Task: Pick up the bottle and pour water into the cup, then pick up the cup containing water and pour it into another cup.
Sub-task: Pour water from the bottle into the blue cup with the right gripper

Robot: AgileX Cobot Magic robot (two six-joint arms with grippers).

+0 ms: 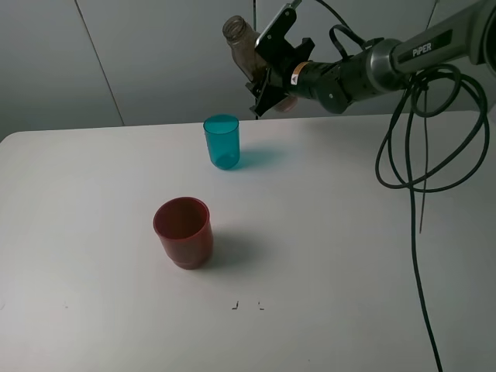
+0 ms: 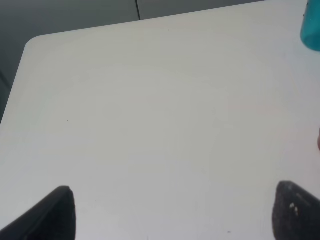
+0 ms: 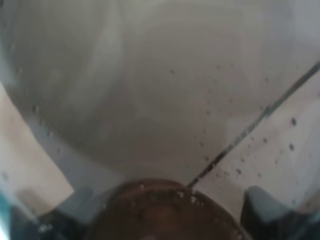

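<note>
White lettering (image 1: 422, 48) reading "PiPER" is printed on the grey forearm of the right arm (image 1: 372, 68), which reaches in from the upper right of the high view. A small pale sticker (image 1: 295, 75) is seen near the wrist, too small to be read. A tall, slim, smoky grey-brown translucent plastic bottle (image 1: 242, 43) is clamped around its body by the right gripper (image 1: 267, 77) and is held in the air, well above the white table (image 1: 349, 256). The bottle is tilted, with its threaded, capless neck pointing up and to the left of the high view. In the right wrist view the bottle (image 3: 165, 100) fills the picture as a blurred, cloudy wall dotted with droplets. A small teal-blue translucent plastic tumbler (image 1: 222, 142) stands upright on the table below the bottle in the picture. A squat, wide, dark red plastic cup (image 1: 183, 232) stands upright nearer the camera, apart from the tumbler. Nothing can be read on the bottle, the tumbler or the red cup. Black cables (image 1: 411, 163) hang at the right. The left gripper (image 2: 175, 214) is shown in its wrist view only, its black fingertips (image 2: 59, 216) spread wide with nothing between them, over bare table.
</note>
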